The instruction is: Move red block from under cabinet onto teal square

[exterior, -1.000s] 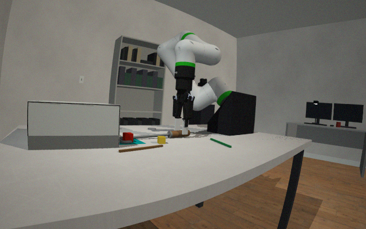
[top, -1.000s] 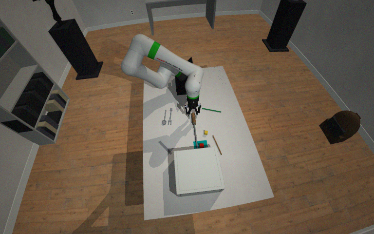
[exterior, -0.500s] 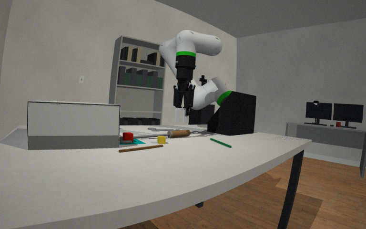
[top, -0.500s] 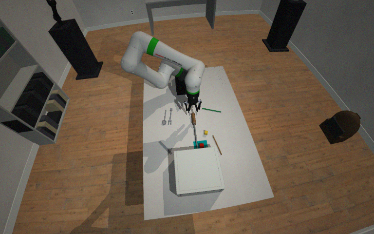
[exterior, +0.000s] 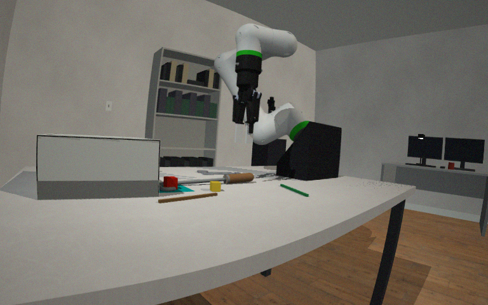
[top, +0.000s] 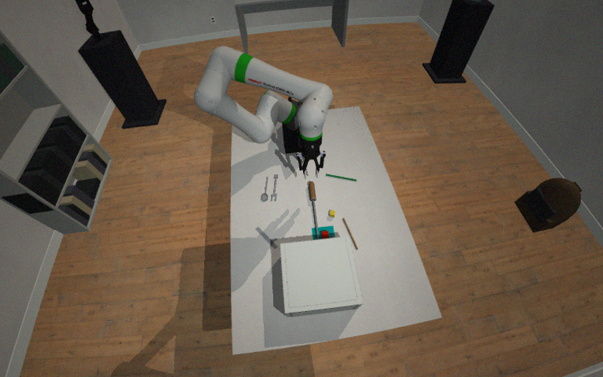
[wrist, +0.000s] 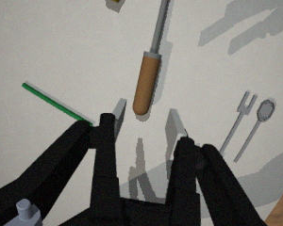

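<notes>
Currently, items listed rel. to the cabinet (top: 319,275), a white box on the table (top: 389,261):

- Block (top: 326,233), red: at the cabinet's front edge, on the teal square (top: 316,232); in the exterior view it stands just clear of the cabinet front. Whether fully inside the square: cannot tell.
- Tool (top: 313,201), wooden handle w/ metal shaft: lies straight out from the cabinet front, shaft end at the square beside the block, handle end away from the cabinet.
- Gripper (top: 312,164): beyond the tool's handle end, well apart from the cabinet, raised above the table, pointing down. Jaws partly open, nothing between them; fingers apart, bare table showing in the gap (wrist view).
- Cube (top: 330,213), yellow: near the cabinet front, right of the shaft.
- Stick (top: 349,233), brown: off the cabinet's front right corner, angled.
- Rod (top: 341,177), green: far from the cabinet, near the gripper.
- Spoon (top: 264,188) & fork (top: 274,186): side by side, left of the tool, well apart from the cabinet.
</notes>
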`<action>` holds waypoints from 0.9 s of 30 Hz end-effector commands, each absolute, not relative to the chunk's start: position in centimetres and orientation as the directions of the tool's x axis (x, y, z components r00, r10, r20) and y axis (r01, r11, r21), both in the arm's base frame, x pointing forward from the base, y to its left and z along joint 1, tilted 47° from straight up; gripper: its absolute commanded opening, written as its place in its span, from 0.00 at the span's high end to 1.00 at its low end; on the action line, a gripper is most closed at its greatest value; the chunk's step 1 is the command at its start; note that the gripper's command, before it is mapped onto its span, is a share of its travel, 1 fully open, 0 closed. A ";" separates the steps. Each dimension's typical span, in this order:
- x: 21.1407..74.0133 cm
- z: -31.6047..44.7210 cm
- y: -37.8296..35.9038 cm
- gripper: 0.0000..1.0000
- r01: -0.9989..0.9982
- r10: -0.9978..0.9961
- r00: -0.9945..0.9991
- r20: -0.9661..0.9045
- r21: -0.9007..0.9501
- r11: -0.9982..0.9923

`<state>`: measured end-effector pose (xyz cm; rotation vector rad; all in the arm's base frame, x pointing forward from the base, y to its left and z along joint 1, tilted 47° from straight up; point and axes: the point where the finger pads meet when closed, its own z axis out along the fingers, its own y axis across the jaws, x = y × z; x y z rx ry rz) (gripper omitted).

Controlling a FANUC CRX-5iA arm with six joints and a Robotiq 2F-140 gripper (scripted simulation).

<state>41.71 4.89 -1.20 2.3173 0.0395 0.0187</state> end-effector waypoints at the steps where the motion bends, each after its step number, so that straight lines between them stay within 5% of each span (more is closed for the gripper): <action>1: 41.7 -0.6 5.5 0.66 0.023 0.035 0.999 0.001 0.734 -0.679; 27: 41.6 1.2 7.5 0.66 0.023 0.035 0.999 0.001 0.734 -0.679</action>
